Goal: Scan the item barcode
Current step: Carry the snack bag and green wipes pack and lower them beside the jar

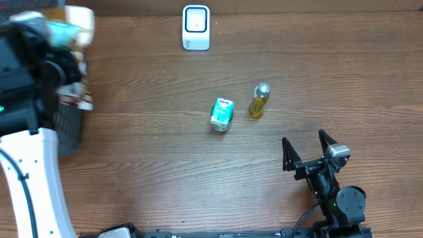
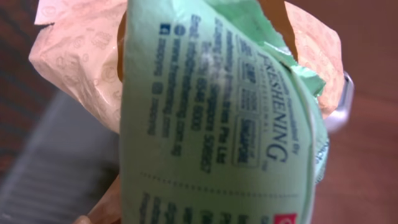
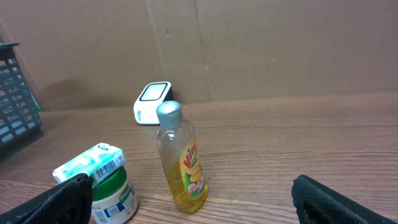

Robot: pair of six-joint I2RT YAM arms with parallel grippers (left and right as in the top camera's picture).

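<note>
Overhead view shows my left gripper far off at the left edge of the table, up over the dark basket. It has a green packet with it, and a pale pink packet is bunched up right behind that. In the left wrist view the green packet fills about half the picture. I cannot see the fingers there, but the packet hangs so close to the camera that I think they are squeezed shut on it.

The white scanner sits at the back of the table, well apart from the packet. So I think the picking up is done, but the scan is not. I still have to carry the packet over to the scanner and turn its barcode to face it. I see lots of small print on the packet, but I cannot find the barcode yet.

My right gripper waits near the front of the table. Its fingers are spread wide apart and hold nothing. A yellow bottle and a little green and white tub stand just beside each other in the middle, and neither gripper is touching them.
</note>
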